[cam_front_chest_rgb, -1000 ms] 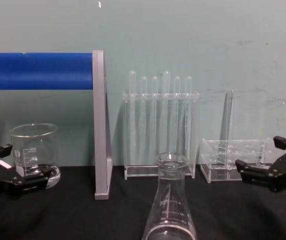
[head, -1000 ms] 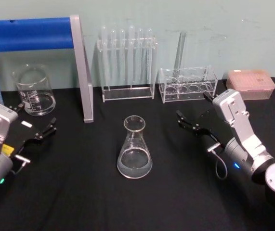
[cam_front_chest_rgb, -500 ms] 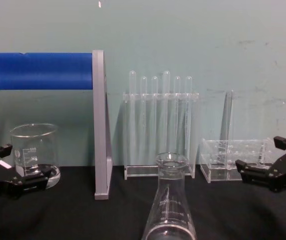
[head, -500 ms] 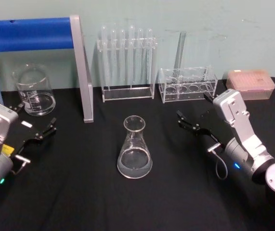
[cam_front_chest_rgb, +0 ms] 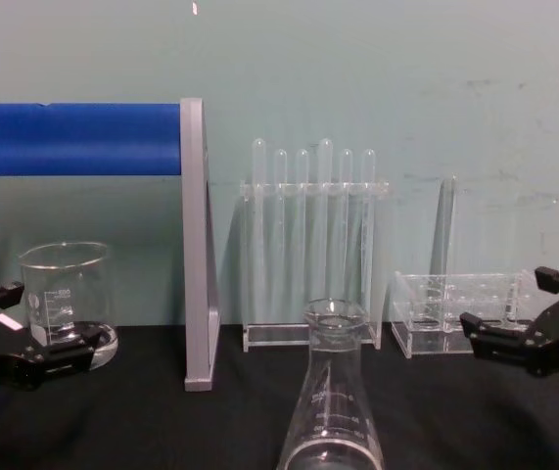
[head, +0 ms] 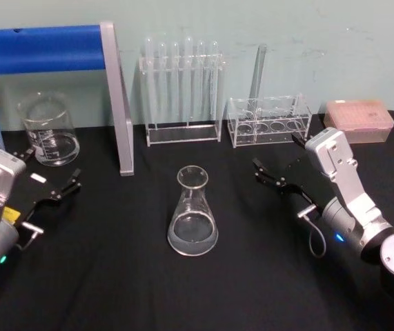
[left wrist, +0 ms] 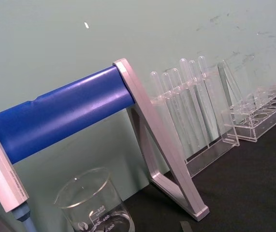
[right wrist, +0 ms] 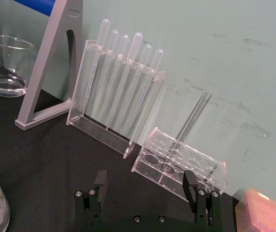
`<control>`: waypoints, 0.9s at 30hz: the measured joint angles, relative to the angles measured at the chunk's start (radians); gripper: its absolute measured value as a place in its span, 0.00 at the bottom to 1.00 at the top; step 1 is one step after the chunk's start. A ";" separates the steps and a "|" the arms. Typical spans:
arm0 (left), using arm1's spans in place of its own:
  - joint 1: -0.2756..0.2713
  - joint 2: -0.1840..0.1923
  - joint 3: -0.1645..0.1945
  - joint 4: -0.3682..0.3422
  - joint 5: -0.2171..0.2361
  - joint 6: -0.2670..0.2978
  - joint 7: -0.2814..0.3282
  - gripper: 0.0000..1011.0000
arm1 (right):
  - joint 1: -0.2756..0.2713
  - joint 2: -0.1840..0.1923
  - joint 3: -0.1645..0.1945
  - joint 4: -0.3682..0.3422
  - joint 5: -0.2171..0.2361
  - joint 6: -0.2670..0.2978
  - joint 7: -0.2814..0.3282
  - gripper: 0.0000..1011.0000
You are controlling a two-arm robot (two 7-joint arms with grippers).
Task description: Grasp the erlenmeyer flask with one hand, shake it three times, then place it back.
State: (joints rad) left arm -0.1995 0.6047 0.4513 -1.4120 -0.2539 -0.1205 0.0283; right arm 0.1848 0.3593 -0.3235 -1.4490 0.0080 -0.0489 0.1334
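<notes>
- Head view: the erlenmeyer flask (head: 193,213) stands upright on the black table (head: 114,283), midway between both arms. The right gripper (head: 279,165) hovers well to its right, fingers spread and empty. The left gripper (head: 52,176) sits far left near the beaker (head: 48,129), fingers apart.
- Chest view: the flask (cam_front_chest_rgb: 331,401) stands front and centre, before the test tube rack (cam_front_chest_rgb: 313,245).
- Right wrist view: the two fingers (right wrist: 99,186) stand wide apart, facing the low tube holder (right wrist: 179,164).
</notes>
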 joint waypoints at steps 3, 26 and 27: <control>0.000 0.000 0.000 0.000 0.000 0.000 0.000 0.99 | 0.000 0.000 0.000 0.000 0.000 0.000 0.000 0.99; 0.000 0.000 0.000 0.000 0.000 0.000 0.000 0.99 | 0.000 0.000 0.000 0.000 0.000 0.000 0.000 0.99; 0.000 0.000 0.000 0.000 0.000 0.000 0.000 0.99 | 0.000 0.000 0.000 0.000 0.000 0.000 0.000 0.99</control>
State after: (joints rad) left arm -0.1995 0.6047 0.4514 -1.4120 -0.2539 -0.1205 0.0283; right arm 0.1848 0.3593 -0.3236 -1.4490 0.0079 -0.0490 0.1333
